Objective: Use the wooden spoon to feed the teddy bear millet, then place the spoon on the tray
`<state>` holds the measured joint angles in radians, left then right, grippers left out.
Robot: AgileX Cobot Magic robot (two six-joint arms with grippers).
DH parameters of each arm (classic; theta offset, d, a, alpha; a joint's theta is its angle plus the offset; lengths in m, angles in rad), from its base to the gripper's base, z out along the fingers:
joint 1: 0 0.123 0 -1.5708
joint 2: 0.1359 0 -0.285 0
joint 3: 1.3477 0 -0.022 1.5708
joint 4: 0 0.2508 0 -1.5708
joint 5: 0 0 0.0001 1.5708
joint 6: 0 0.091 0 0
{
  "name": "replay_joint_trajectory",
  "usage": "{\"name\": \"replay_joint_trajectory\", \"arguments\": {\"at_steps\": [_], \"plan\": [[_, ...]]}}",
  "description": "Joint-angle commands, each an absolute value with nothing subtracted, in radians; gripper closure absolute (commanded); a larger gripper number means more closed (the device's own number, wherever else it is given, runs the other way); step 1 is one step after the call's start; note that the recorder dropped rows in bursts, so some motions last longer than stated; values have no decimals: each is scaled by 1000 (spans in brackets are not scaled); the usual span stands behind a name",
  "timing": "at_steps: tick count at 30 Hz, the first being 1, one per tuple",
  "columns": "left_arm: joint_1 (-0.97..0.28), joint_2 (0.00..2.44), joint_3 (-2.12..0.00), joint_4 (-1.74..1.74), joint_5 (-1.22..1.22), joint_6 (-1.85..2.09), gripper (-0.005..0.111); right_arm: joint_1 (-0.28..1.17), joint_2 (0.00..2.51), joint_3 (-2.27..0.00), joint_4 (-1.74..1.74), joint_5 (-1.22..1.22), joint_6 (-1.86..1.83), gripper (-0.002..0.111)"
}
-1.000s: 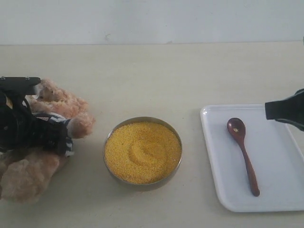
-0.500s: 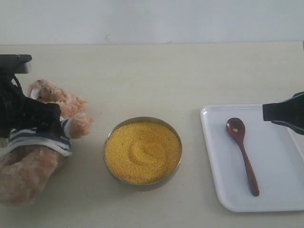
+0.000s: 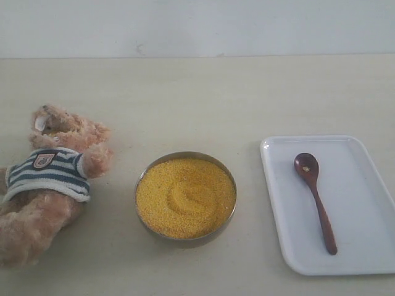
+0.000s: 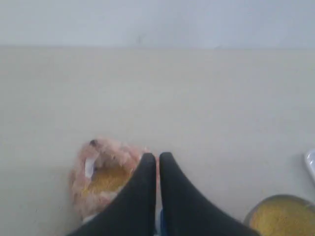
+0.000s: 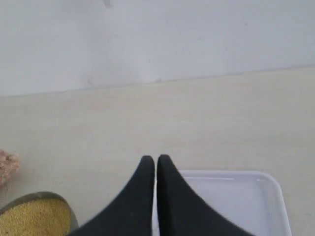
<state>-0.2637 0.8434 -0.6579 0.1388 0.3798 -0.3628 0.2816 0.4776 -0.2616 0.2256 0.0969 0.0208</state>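
The teddy bear [image 3: 49,179] lies on its back at the table's left in its striped shirt, yellow grains on its muzzle. The millet [image 3: 185,197] fills a metal bowl [image 3: 185,241] at the middle. The wooden spoon [image 3: 316,200] lies on the white tray [image 3: 284,216] at the right, a few grains in its bowl. Neither gripper shows in the exterior view. In the left wrist view my left gripper [image 4: 158,157] is shut and empty, above the teddy bear's head [image 4: 101,177]. My right gripper [image 5: 156,159] is shut and empty above the tray's rim [image 5: 231,175].
A pale wall [image 3: 197,28] runs behind the beige table [image 3: 203,105]. The millet bowl's edge [image 4: 280,216] shows in the left wrist view, and the bowl [image 5: 34,214] in the right wrist view too.
Both arms have drawn back out of the exterior view. The left gripper has risen away from the bear, which now lies uncovered. The spoon stays on the tray.
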Motion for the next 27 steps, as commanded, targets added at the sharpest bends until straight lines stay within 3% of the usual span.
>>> {"name": "replay_joint_trajectory", "arguments": {"at_steps": [1,13,27], "plan": [[-260,598,-497,139,212,-374,103,279,328,-176,229,26,23,107],[-260,189,-322,139,190,-374,103,279,243,-128,229,116,23,107],[-260,100,-322,139,183,-374,103,279,243,-128,229,118,23,107]]}}
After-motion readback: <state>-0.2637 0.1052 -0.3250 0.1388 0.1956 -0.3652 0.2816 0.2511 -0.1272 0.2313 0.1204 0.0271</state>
